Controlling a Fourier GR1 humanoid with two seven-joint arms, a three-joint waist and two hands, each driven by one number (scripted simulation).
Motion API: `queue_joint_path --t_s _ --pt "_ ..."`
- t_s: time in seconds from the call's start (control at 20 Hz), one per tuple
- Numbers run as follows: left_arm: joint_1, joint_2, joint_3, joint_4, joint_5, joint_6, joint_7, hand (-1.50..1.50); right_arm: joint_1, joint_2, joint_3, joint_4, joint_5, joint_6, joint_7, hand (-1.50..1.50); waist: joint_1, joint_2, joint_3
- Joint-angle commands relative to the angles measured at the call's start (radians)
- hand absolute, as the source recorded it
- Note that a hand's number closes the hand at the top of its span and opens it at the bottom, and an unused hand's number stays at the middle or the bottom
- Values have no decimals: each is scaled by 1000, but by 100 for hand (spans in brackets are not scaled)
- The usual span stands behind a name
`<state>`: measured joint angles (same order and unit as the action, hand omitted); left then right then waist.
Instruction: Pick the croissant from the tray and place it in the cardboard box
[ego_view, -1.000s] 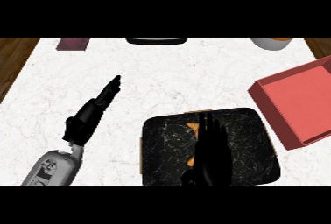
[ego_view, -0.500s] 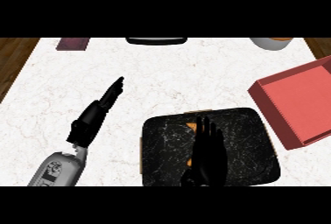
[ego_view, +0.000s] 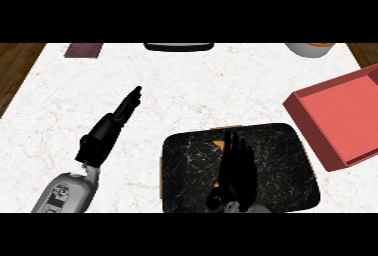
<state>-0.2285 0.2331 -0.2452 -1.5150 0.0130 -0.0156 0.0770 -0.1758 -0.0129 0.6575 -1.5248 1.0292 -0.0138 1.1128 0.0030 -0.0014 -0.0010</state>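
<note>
Since a second ago the right hand (ego_view: 235, 167) has shifted slightly left over the tray (ego_view: 192, 165) and now covers most of the croissant (ego_view: 218, 144); half a second ago more orange showed beside the fingers. Left hand (ego_view: 111, 130) has shifted slightly right.

Right hand: fingers straight and together, pointing away from the robot, lying flat over the tray, not curled round anything. Only two small orange bits of croissant show, one just left of the fingertips near the tray's far edge, the other lower down by the thumb. Its long axis and heading can't be told, too much is hidden.

Left hand: fingers extended, released, holding nothing, angled up-right over the bare marble counter (ego_view: 207, 80), well left of the tray.

Cardboard box (ego_view: 343, 117): reddish, open top, right of the right-hand fingers, just beside the tray's right edge.

No readable writing; the left forearm shell (ego_view: 65, 192) carries a dark mark too small to read.

Far beyond the fingertips at the counter's back edge: a dark red flat item (ego_view: 83, 49), a black object (ego_view: 179, 46), a grey cup (ego_view: 310, 49).
</note>
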Motion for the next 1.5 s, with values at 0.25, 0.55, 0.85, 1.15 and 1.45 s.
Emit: queue_joint_path --t_s 0.25,0.55,0.85,1.15,1.45 --pt "56 16 33 -96 3 -46 30 0 0 12 16 126 25 -72 100 -150 5 1 1" --pt "49 -32 30 -11 -35 -42 -21 0 -15 13 3 169 -5 -97 76 150 4 2 1" --pt "27 -40 56 -42 -35 -44 21 0 -8 13 -27 200 51 -70 1 150 3 1 1" --pt "27 -58 48 4 -48 -37 -15 0 87 -314 21 20 -57 17 -473 150 -19 -3 4" --pt "34 -28 75 7 -27 -60 -9 0 130 -607 88 -127 -83 -54 -874 150 -42 -13 7"
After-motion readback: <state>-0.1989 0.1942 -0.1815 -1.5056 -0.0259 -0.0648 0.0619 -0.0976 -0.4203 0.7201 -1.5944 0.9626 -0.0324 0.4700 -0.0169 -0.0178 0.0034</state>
